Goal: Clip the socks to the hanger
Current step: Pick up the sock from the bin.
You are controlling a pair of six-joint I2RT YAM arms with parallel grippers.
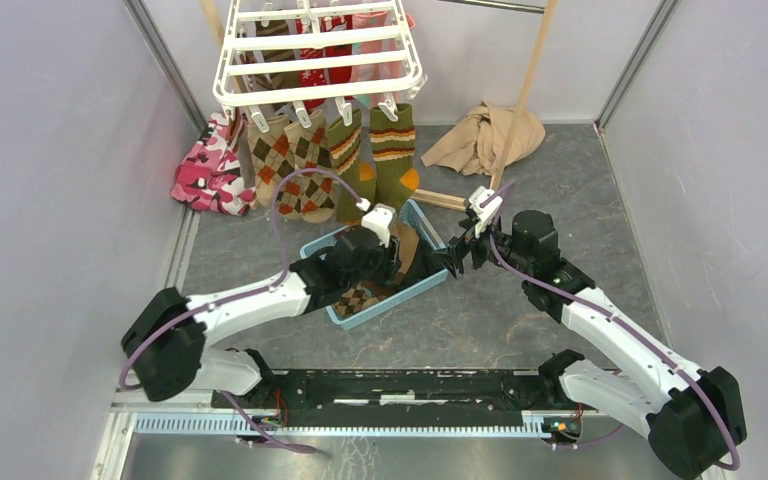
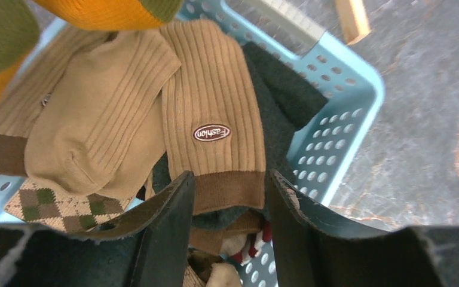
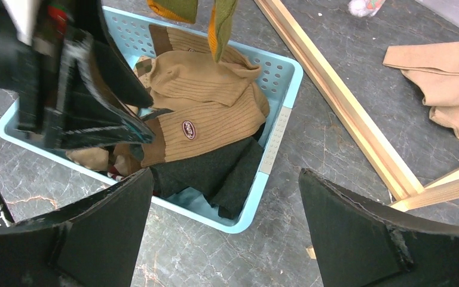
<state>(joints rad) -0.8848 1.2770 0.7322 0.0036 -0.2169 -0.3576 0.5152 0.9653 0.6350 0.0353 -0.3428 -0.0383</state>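
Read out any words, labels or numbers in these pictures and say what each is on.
"Fashion": oval brown patch on the tan ribbed sock in the blue basket, upside down in the left wrist view.
The same patch in the right wrist view is too small to read.
Nothing else readable.

I'm working in a lab test cell, not a home: 3 pale panel walls (image 1: pixel 50 150) on metal posts (image 1: pixel 165 60) box in a grey stone-look table (image 1: pixel 580 190), my 2 arms (image 1: pixel 250 295) bolted to a black rail (image 1: pixel 410 385); the hanger (image 1: pixel 300 42) with socks (image 1: pixel 392 140) hangs inside.
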